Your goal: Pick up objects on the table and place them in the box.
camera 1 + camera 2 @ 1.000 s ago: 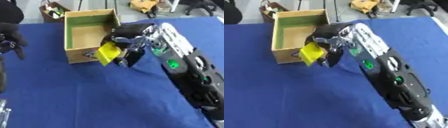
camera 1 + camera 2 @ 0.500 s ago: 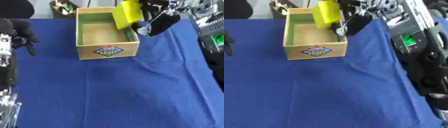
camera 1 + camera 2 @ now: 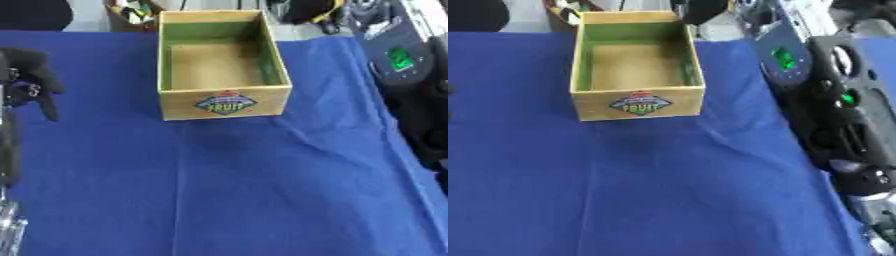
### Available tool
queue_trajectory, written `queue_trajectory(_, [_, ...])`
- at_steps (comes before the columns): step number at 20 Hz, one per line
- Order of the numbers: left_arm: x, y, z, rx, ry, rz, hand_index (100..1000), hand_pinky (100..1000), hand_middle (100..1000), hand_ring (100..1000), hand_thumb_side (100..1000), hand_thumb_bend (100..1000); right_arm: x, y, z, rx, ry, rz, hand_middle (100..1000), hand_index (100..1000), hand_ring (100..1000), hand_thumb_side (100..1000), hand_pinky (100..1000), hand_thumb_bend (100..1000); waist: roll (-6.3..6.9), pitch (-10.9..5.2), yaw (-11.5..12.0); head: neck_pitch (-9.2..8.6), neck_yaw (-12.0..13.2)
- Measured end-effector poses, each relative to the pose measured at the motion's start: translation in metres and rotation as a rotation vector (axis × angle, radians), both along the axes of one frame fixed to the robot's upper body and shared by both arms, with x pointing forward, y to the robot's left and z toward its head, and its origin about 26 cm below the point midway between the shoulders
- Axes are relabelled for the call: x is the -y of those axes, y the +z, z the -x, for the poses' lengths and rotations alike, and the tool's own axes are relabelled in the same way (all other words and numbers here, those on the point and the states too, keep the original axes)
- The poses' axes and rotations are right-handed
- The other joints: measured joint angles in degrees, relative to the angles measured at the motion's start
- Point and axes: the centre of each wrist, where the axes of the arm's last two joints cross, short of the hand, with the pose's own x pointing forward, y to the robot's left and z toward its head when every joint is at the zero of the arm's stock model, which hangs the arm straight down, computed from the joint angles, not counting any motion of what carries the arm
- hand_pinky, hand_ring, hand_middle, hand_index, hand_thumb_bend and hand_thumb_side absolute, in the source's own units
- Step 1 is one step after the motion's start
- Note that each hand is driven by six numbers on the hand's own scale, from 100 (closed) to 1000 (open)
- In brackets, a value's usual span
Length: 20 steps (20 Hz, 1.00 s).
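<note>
Left eye view shows the left hand (image 3: 31, 82), fingers relaxed and holding nothing, beside the box (image 3: 223, 97).

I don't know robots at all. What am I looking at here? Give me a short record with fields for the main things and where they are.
Surface: table under a blue cloth
Box: open wooden box with green inner walls and a fruit label on its front, at the far middle of the table
Box contents: none visible inside
Left robot hand: black, at the left edge, fingers hanging down, holding nothing
Right arm: black, green lights, along the right edge; its hand is partly in view at the top edge
Loose objects on the cloth: none visible
</note>
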Motion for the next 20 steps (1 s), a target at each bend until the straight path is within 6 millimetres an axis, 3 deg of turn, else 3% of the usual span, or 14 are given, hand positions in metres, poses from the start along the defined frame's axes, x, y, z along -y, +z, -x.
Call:
queue_trajectory(6, [0.006, 0.005, 0.0, 0.02, -0.028, -0.007, 627, 240, 459, 458, 828, 100, 0.011, -0.021, -0.035, 0.221, -0.166, -0.103, 100, 216, 464, 139, 371, 100, -0.51, 1.48, 2.6, -1.55, -4.01])
queue_trajectory(8, [0.007, 0.006, 0.001, 0.025, -0.035, -0.01, 627, 240, 459, 458, 827, 100, 0.016, -0.035, -0.048, 0.229, -0.215, -0.092, 100, 254, 484, 138, 392, 100, -0.63, 1.69, 3.0, -1.73, -4.64])
queue_trajectory(10, [0.008, 0.007, 0.001, 0.026, -0.039, -0.012, 627, 240, 459, 458, 827, 100, 0.02, -0.047, -0.058, 0.204, -0.248, -0.064, 172, 338, 526, 133, 427, 100, -0.69, 1.78, 3.12, -2.07, -5.02])
queue_trajectory(11, [0.008, 0.007, 0.001, 0.027, -0.04, -0.012, 627, 240, 459, 458, 827, 100, 0.022, -0.052, -0.061, 0.185, -0.257, -0.049, 172, 338, 526, 133, 427, 100, -0.7, 1.78, 3.12, -2.08, -5.1])
queue_trajectory(12, [0.008, 0.007, 0.001, 0.027, -0.04, -0.012, 627, 241, 459, 458, 827, 100, 0.023, -0.055, -0.063, 0.164, -0.261, -0.03, 403, 601, 621, 259, 529, 100, -0.7, 1.78, 3.11, -2.08, -5.12])
queue_trajectory(13, [0.008, 0.007, 0.001, 0.026, -0.04, -0.012, 627, 241, 459, 458, 827, 100, 0.023, -0.058, -0.065, 0.139, -0.256, -0.003, 549, 723, 700, 405, 589, 100, -0.72, 1.78, 3.07, -2.08, -5.13])
queue_trajectory(14, [0.008, 0.007, 0.001, 0.026, -0.041, -0.013, 627, 241, 459, 459, 827, 100, 0.022, -0.059, -0.065, 0.109, -0.245, 0.029, 638, 804, 746, 526, 633, 163, -0.74, 1.78, 3.05, -2.08, -5.13])
queue_trajectory(15, [0.008, 0.007, 0.001, 0.027, -0.041, -0.013, 627, 241, 459, 459, 827, 100, 0.021, -0.06, -0.066, 0.078, -0.232, 0.061, 726, 889, 794, 747, 686, 343, -0.78, 1.78, 3.05, -2.08, -5.14])
queue_trajectory(16, [0.008, 0.007, 0.001, 0.026, -0.041, -0.013, 627, 242, 460, 459, 827, 100, 0.02, -0.061, -0.066, 0.051, -0.224, 0.094, 760, 939, 822, 904, 719, 546, -0.84, 1.78, 3.05, -2.08, -5.15])
queue_trajectory(18, [0.008, 0.007, 0.001, 0.026, -0.041, -0.013, 628, 242, 460, 459, 827, 100, 0.019, -0.058, -0.064, 0.022, -0.216, 0.147, 781, 985, 847, 1000, 743, 624, -0.89, 1.77, 3.05, -2.08, -5.19])
queue_trajectory(20, [0.008, 0.007, 0.001, 0.026, -0.041, -0.013, 628, 243, 460, 459, 827, 100, 0.017, -0.054, -0.061, 0.026, -0.214, 0.175, 787, 1000, 860, 1000, 754, 672, -0.9, 1.76, 2.97, -2.08, -5.22])
